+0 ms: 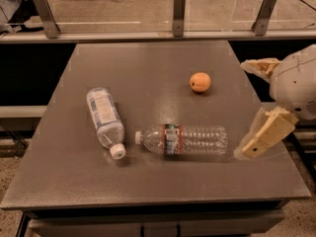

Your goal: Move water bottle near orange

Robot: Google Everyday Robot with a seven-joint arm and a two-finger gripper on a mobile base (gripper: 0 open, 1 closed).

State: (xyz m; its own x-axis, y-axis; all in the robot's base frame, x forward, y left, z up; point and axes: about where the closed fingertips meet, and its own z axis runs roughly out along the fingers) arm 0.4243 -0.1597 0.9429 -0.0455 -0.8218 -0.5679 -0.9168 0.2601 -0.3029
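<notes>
The water bottle (183, 139), clear and ribbed with a narrow orange-red and green band, lies on its side near the table's front middle, cap pointing left. The orange (200, 82) sits on the table behind it and slightly right, well apart from it. My gripper (247, 108) hangs over the table's right edge, to the right of the bottle's base. Its two cream fingers (266, 133) are spread wide apart with nothing between them, and it touches neither the bottle nor the orange.
A second clear bottle with a large white-blue label (104, 115) lies on its side at the left, its cap near the water bottle's cap. The grey table (148, 68) ends at a railing with metal posts (178, 6) at the back.
</notes>
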